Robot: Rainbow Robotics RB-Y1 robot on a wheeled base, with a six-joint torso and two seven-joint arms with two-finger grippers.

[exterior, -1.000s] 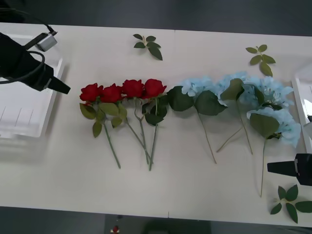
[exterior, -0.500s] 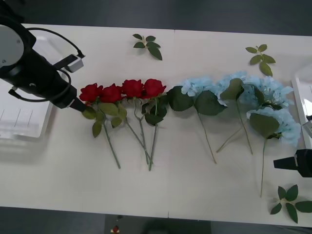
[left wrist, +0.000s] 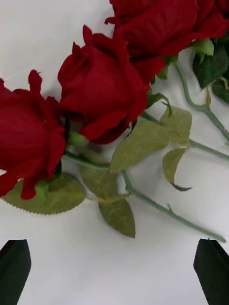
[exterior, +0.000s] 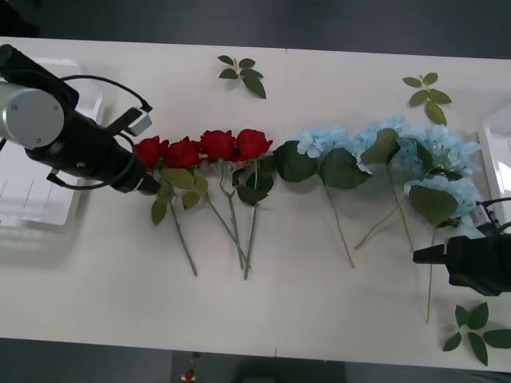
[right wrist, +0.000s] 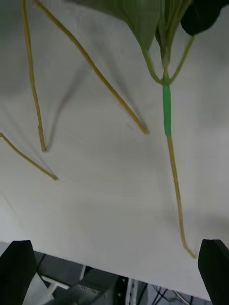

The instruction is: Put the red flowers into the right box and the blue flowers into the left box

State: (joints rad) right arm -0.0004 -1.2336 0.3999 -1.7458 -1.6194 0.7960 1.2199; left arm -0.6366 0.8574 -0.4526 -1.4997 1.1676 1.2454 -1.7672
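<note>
My left gripper (exterior: 146, 182), fingers spread and holding nothing, sits right at the leftmost of the red flowers (exterior: 150, 151) on the counter (exterior: 319, 311), its stem running down from the bloom toward me, while my right gripper (exterior: 419, 256), also open, hangs by the blue flowers' (exterior: 435, 163) stems.

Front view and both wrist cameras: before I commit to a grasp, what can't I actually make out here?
- The left gripper tip in the front view: hidden under its own arm by the leftmost of the red flowers.
- The right box: cut off by the front view's edge.
- The left box: partly covered by the left arm.
- The right gripper fingers: cut off at the corners.
</note>
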